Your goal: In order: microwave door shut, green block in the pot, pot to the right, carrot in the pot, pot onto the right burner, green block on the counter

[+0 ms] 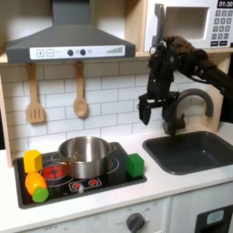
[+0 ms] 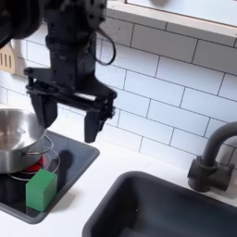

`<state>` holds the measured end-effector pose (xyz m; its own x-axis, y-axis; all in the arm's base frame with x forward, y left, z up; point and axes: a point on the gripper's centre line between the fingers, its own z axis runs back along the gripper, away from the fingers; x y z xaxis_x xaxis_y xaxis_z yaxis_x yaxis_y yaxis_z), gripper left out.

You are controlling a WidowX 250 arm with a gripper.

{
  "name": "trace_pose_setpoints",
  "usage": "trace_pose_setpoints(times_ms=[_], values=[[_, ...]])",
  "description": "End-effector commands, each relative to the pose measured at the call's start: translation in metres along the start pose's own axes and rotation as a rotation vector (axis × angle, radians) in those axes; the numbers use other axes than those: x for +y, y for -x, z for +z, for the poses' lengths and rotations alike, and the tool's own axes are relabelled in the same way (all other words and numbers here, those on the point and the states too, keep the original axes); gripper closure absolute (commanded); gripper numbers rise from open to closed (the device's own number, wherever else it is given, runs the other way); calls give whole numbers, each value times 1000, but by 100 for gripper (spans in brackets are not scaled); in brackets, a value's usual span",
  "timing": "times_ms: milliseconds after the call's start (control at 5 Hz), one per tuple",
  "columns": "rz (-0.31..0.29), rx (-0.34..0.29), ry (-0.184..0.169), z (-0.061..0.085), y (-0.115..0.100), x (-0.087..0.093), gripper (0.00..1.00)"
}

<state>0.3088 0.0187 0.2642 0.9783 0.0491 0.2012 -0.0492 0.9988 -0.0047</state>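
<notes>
Descent onto the small bright green toy block (image 1: 135, 165) looks like the step in hand, judged from the white-framed microwave door with its glass window (image 1: 187, 22) already lying shut. To do it well, the black fingers (image 2: 68, 114) should travel down and toward the second exterior view's left until the block sits squarely between them, then close on its flat sides, low enough not to pinch a corner. The fingers stand wide apart, hold nothing and touch nothing. The block rests below them on the edge of the black cooktop panel (image 1: 107, 182), and the round shiny steel pot (image 1: 84, 155) sits just beyond it, further from the fingers. The stubby orange toy carrot (image 1: 36, 186) lies past the pot, well apart from the fingers.
</notes>
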Motion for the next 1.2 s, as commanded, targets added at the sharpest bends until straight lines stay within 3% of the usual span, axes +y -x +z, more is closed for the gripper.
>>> trace_pose_setpoints(times_ms=[0,400,800,1000], values=[[2,52,-33,-18,12,11,0],[20,72,-46,-31,16,23,0],[8,99,-29,-49,14,30,0],[2,120,-44,-58,14,34,0]])
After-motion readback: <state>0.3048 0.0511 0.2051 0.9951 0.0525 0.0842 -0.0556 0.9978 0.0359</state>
